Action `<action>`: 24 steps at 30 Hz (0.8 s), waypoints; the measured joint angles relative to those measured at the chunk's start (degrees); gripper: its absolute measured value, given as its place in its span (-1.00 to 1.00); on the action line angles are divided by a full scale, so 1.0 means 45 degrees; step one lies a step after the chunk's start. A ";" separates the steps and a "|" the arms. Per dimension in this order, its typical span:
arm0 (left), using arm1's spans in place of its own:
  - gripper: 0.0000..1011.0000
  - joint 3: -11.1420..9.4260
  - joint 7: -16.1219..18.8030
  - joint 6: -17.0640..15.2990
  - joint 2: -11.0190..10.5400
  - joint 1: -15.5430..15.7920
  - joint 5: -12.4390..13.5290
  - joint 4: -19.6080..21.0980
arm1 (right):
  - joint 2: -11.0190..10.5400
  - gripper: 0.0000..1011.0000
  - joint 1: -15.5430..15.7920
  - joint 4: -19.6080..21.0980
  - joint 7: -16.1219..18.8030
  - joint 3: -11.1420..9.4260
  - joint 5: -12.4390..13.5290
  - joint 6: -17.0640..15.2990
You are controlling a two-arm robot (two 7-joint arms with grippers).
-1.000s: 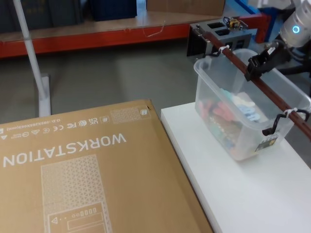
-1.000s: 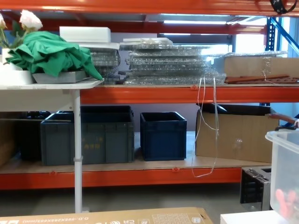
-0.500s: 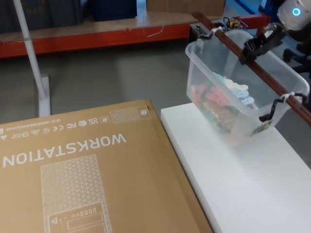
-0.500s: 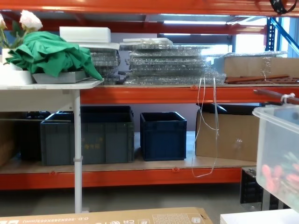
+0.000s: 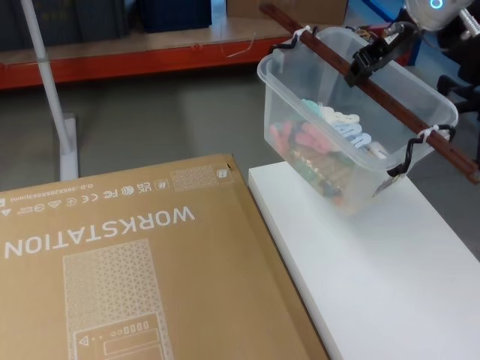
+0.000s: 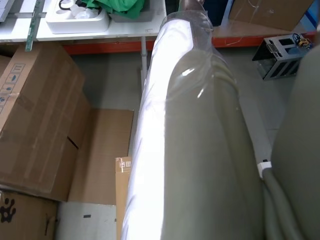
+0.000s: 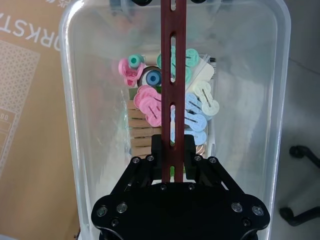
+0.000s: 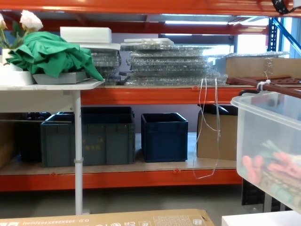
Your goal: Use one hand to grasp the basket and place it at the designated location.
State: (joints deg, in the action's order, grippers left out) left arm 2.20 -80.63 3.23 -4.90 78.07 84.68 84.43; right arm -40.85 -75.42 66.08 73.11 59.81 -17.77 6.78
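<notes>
The basket (image 5: 341,142) is a clear plastic tub with pastel clips and wooden pegs inside. It hangs tilted in the air over the far end of the white table (image 5: 390,285). A reddish-brown bar handle (image 5: 330,56) is tied across its rim with white ties. My right gripper (image 5: 369,57) is shut on the middle of that bar. In the right wrist view the black fingers (image 7: 187,150) clamp the slotted bar (image 7: 172,65) above the basket (image 7: 90,100). The chest view has the basket (image 8: 268,136) at the right edge, with its bar (image 8: 263,85) on top.
A large brown cardboard box (image 5: 112,262) printed WORKSTATION lies to the left of the table. A white pole (image 5: 45,67) stands at the far left. Orange shelving (image 8: 141,94) with dark blue-grey crates (image 8: 162,136) runs behind. A black metal rack (image 5: 352,37) sits behind the basket.
The right gripper has lifted the basket by its bar off the table and carried it up and to the left. The basket now tilts more.
</notes>
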 joint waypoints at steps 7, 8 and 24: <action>-1.00 -0.0005 0.0000 0.0000 0.0000 0.0000 -0.0001 0.0000 | 0.0196 -0.53 -0.0160 0.1005 0.0066 0.0354 -0.0024 0.0426; -1.00 0.0000 0.0000 0.0000 0.0000 0.0000 0.0000 0.0000 | 0.0229 -0.53 -0.0191 0.1185 0.0076 0.0435 -0.0033 0.0492; -1.00 -0.0005 0.0000 0.0000 0.0001 0.0000 -0.0002 0.0000 | 0.0678 -0.53 -0.0506 0.2365 0.0217 0.1234 -0.0025 0.1243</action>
State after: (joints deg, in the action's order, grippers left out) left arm 2.18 -80.63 3.23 -4.89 78.07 84.67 84.43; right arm -37.80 -77.70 76.73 74.08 65.36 -17.88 12.37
